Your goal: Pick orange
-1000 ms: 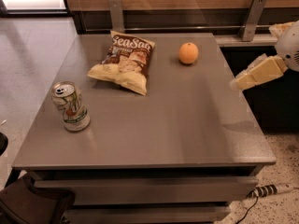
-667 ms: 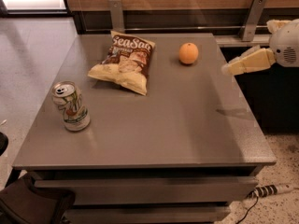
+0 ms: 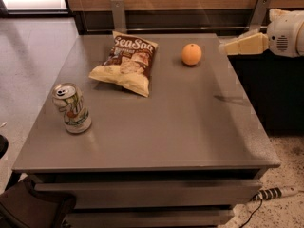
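Note:
The orange (image 3: 191,54) is a small round fruit. It rests on the grey table (image 3: 180,127) near the far right corner. My gripper (image 3: 228,46) comes in from the right edge of the view at the end of a white arm. It hangs above the table's far right edge, a short way to the right of the orange and apart from it. It holds nothing that I can see.
A chip bag (image 3: 127,62) lies on the table to the left of the orange. A soda can (image 3: 71,108) stands upright near the front left. A wooden wall with metal brackets (image 3: 259,11) runs behind the table. A power strip (image 3: 278,192) lies on the floor at the front right.
My gripper has moved left and up, from beside the table's right edge toward the far right corner, closer to the orange. The objects on the table have not moved.

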You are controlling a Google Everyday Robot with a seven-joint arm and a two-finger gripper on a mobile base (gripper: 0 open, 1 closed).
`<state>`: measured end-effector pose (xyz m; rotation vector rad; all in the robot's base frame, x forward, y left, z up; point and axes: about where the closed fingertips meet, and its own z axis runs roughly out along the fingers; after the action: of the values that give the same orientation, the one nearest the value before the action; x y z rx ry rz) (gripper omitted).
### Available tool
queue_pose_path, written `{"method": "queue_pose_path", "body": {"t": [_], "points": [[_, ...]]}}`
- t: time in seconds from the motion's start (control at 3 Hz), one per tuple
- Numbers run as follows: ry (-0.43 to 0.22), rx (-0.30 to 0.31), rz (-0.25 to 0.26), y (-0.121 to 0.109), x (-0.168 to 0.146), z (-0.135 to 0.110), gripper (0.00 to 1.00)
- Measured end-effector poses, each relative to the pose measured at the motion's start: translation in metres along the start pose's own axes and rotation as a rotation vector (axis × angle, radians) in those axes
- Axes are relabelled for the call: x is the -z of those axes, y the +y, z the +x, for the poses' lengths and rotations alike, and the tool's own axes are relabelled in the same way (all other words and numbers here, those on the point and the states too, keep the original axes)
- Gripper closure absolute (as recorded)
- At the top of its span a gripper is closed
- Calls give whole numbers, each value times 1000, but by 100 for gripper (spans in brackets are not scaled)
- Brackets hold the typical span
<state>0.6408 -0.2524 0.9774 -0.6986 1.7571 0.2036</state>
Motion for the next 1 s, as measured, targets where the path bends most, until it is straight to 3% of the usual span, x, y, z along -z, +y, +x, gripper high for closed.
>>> {"method": "queue_pose_path", "body": {"t": [0.33, 0.67, 1.0], "points": [[0, 0, 0, 0, 0, 0, 0], [-16, -23, -30, -3, -21, 7, 0], [-44, -64, -97, -5, -64, 19, 0]]}}
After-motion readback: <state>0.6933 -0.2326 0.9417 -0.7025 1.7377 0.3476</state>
